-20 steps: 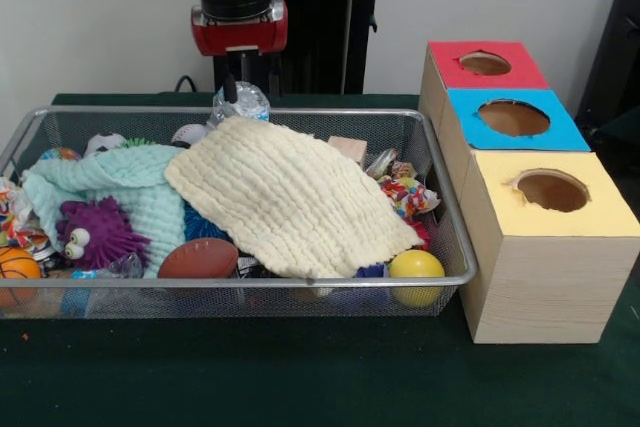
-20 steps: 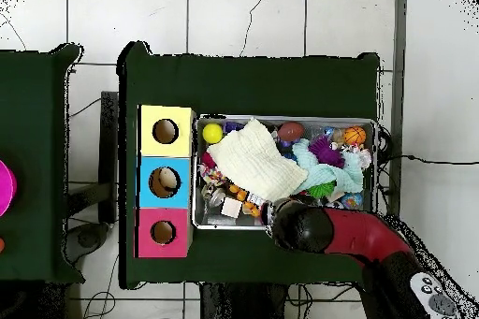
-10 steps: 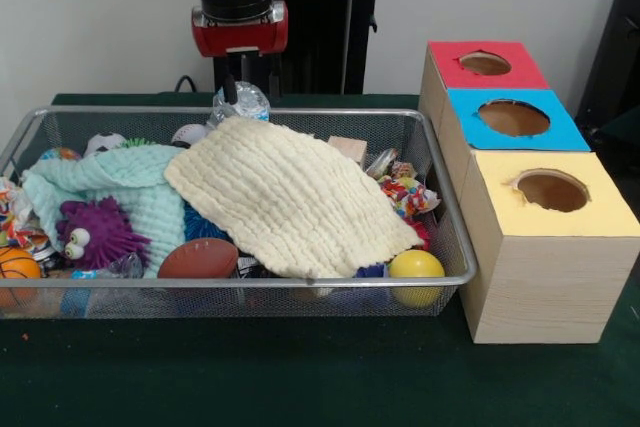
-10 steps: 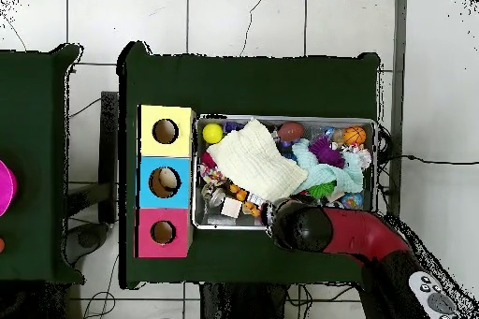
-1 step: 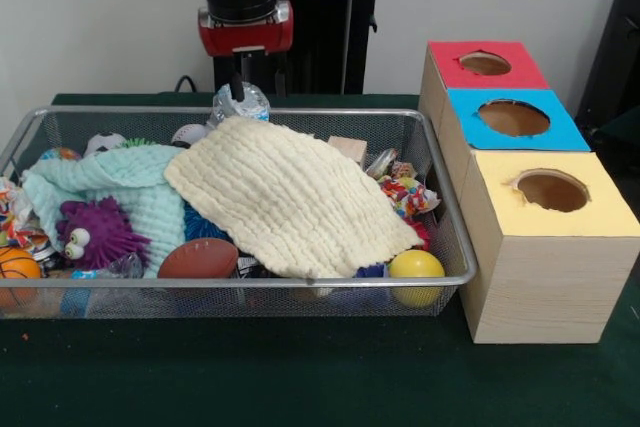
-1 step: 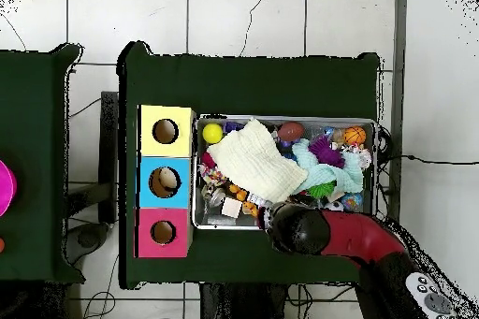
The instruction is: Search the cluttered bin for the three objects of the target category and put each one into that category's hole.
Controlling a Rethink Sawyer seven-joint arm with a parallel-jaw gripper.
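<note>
Wire bin (image 5: pixel 455 247) packed: cream cloth (image 5: pixel 290 197) covers middle, yellow ball (image 5: pixel 415 269) in corner nearest yellow box (image 5: pixel 545 247). Your gripper (image 5: pixel 240 82) hangs over back rim, open.

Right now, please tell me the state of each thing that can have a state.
hand: above the bin's far edge, holding nothing visible; open.
cream cloth: spread over the toys.
mint cloth: crumpled.
wire bin: full.
yellow box hole: open.
blue box hole: open.
red box hole: open.
</note>
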